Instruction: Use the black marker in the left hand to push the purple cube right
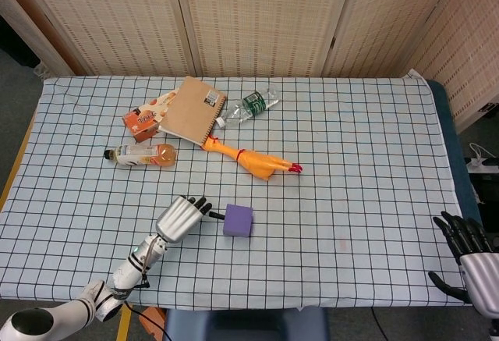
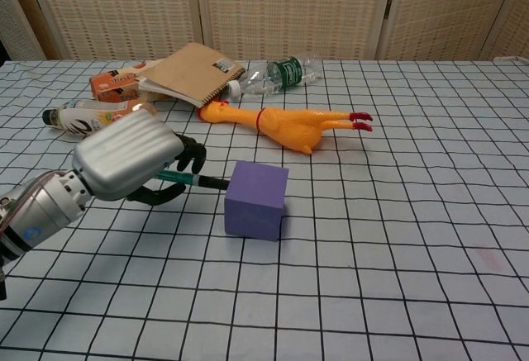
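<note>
Behind the counter (image 1: 374, 161), draped in a white cloth with a black grid, stand woven tan folding screens (image 1: 257, 21). Near the front edge, left of centre, the left hand (image 2: 132, 163) grips a black marker (image 2: 198, 181) whose tip meets the left face of the purple cube (image 2: 257, 200). Beyond the cube lie a brown spiral notebook (image 1: 192, 110), a clear plastic bottle (image 1: 249, 105) and a yellow rubber chicken (image 1: 251, 160). Off the front right corner, the right hand (image 1: 472, 259) holds nothing, fingers spread.
</note>
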Action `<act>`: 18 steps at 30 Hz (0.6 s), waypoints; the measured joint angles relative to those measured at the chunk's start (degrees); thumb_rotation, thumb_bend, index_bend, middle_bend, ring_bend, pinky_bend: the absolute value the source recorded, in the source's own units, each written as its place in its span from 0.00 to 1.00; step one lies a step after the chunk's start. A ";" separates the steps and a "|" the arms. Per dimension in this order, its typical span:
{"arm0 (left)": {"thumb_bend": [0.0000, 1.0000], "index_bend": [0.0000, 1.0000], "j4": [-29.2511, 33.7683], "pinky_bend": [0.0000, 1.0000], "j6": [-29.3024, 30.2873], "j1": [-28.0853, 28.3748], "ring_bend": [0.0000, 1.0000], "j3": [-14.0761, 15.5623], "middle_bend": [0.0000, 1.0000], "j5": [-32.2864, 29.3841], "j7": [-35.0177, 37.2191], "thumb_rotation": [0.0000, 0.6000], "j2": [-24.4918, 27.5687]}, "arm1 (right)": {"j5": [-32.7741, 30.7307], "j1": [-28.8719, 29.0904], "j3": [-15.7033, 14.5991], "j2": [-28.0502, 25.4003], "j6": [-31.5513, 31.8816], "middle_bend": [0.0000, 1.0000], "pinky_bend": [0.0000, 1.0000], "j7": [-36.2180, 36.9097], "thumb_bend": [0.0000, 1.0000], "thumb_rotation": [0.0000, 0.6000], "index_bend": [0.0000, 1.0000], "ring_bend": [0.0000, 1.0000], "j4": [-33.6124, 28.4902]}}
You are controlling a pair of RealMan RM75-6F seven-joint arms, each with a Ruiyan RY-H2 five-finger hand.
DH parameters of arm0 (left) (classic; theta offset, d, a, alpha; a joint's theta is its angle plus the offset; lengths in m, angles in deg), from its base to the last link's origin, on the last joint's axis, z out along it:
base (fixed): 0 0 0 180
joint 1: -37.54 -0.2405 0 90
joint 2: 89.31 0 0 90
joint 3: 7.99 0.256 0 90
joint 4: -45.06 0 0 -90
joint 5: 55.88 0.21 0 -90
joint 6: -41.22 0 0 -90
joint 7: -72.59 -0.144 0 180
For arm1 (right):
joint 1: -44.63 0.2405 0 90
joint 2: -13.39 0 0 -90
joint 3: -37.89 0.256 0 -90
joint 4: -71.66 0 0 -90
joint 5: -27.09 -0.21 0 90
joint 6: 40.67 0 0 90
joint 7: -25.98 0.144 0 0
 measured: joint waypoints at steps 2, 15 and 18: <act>0.65 0.77 0.65 0.94 -0.95 0.48 0.76 -0.17 0.77 -0.08 -0.59 1.00 -0.18 | 0.15 -0.22 -0.07 -0.13 0.42 0.00 0.00 0.26 0.11 1.00 0.00 0.00 0.04; 0.65 0.77 2.68 0.94 -4.70 2.40 0.76 0.24 0.78 -0.24 -3.46 1.00 -2.67 | 0.20 -1.15 -0.11 -0.71 1.89 0.00 0.00 1.66 0.11 1.00 0.00 0.00 0.69; 0.65 0.77 2.85 0.94 -5.00 3.12 0.76 0.23 0.77 0.11 -4.31 1.00 -3.69 | 0.01 -0.96 0.01 -0.68 1.47 0.00 0.00 1.67 0.11 1.00 0.00 0.00 0.66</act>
